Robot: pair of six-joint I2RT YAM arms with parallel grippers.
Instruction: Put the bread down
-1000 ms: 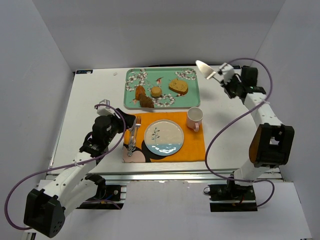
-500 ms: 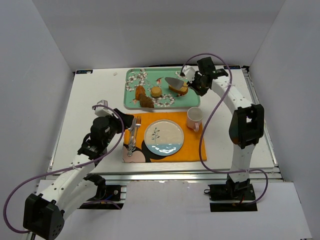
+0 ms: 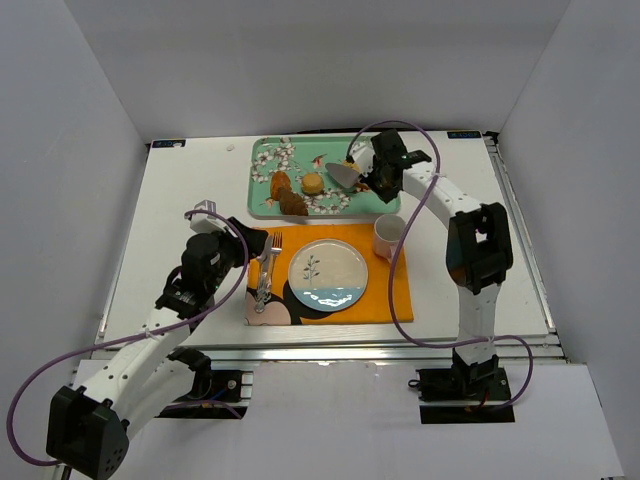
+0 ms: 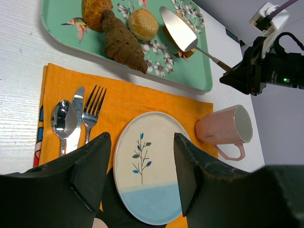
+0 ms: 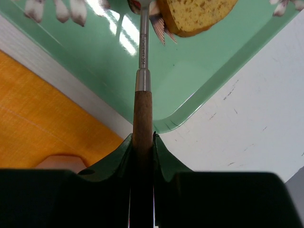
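Observation:
The bread (image 3: 312, 183) is the brown-crusted slice at the right of the green floral tray (image 3: 262, 165), and it also shows in the left wrist view (image 4: 142, 23). My right gripper (image 3: 374, 180) (image 5: 142, 142) is shut on the wooden handle of a metal server (image 5: 142, 99). The server's blade (image 3: 343, 175) (image 4: 176, 31) hovers just right of the round bun, at the bread. My left gripper (image 3: 245, 245) (image 4: 142, 142) hangs open over the left of the orange placemat (image 3: 385, 290), empty, with the plate (image 3: 328, 275) (image 4: 152, 166) seen between its fingers.
Dark brown chunks (image 3: 290, 198) (image 4: 121, 42) lie on the tray left of the bread. A pink mug (image 3: 388, 236) (image 4: 223, 126) stands at the mat's right corner. Fork, knife and spoon (image 3: 265, 275) (image 4: 78, 114) lie left of the plate.
My right arm has swung in from the far right with the server, bringing the blade over the tray and then further left at the bread. The left arm has barely moved.

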